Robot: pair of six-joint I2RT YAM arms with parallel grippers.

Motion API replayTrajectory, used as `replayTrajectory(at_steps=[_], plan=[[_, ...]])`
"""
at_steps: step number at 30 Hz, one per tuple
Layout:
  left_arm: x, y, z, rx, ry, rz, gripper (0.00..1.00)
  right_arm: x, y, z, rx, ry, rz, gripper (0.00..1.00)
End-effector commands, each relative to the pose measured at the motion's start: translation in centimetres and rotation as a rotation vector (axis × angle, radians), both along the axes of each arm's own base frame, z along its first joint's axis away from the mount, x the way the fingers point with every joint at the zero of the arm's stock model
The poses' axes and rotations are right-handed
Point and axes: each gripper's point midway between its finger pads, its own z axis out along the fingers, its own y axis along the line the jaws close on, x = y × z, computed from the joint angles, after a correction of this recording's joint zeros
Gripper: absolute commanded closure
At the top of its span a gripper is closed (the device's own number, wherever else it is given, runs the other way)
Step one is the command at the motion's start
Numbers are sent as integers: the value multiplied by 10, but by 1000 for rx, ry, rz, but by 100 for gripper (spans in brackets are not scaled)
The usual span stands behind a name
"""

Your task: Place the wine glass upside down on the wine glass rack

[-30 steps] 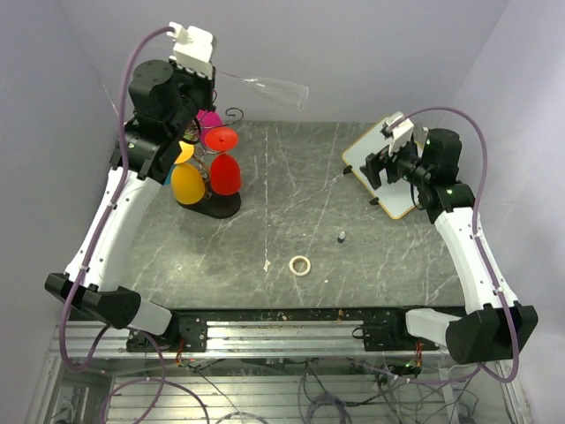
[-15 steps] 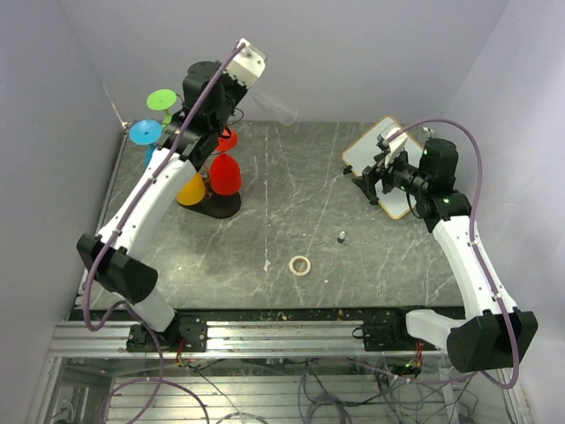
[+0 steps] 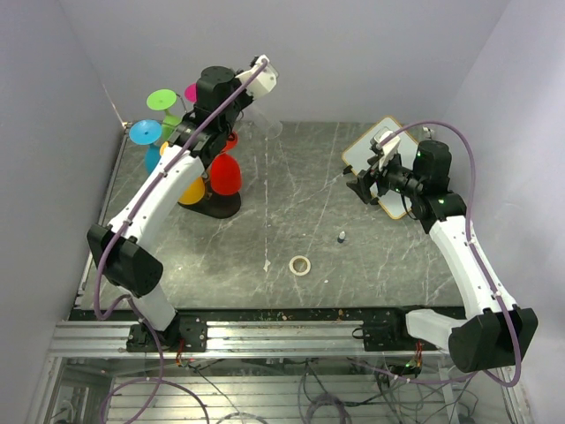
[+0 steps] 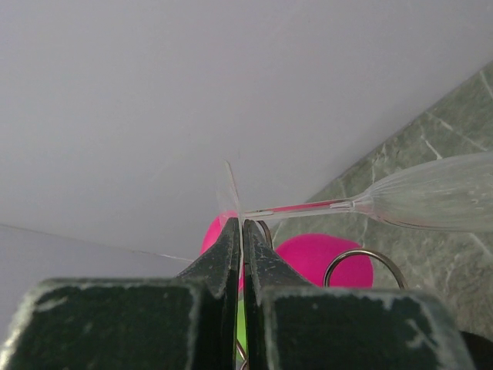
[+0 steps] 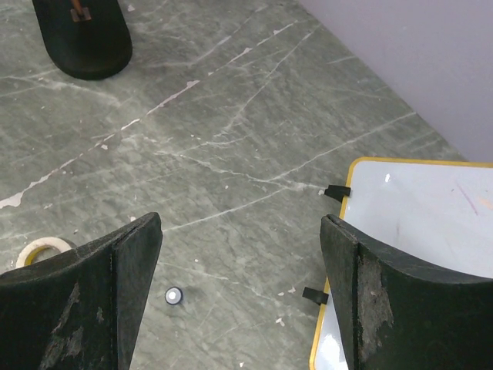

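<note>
A grey-green marbled stone table (image 3: 291, 190) is being occupied by everything else. The left gripper (image 4: 242, 231) is being held high over the table's far left corner, close to the back wall, its jaws being pressed together on the thin round foot of a clear, transparent wine glass (image 4: 435, 193); the glass is being carried in the air on its side, stem and bowl pointing away from the fingers, above a thin dark wire wine glass rack (image 3: 218, 207) with a flat black oval base, on which coloured glasses are being hung. The right gripper (image 5: 239, 231) is being held with its jaws wide apart and nothing between them, beside a white board with a yellow frame (image 5: 416, 208). Nearer the arms, a small pale roll of tape (image 3: 301, 265) and a tiny dark cap (image 3: 341, 236) are being left lying apart on the stone.
</note>
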Motion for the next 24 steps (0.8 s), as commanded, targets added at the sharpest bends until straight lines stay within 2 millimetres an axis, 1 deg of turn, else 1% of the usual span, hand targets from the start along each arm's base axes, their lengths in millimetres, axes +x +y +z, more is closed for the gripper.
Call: replayTrajectory(at_steps=[1, 5, 13, 19, 24], plan=[[2, 4, -3, 61, -9, 27, 93, 0, 4, -1, -5, -14, 19, 17], [1, 8, -10, 92, 11, 41, 93, 1, 3, -2, -11, -16, 16, 17], [-6, 19, -19, 160, 39, 63, 93, 1, 4, -5, -13, -9, 21, 17], [-10, 22, -25, 181, 64, 66, 93, 1, 4, -6, -16, -7, 25, 17], [-15, 26, -25, 193, 76, 73, 93, 1, 4, -8, -21, -7, 24, 17]])
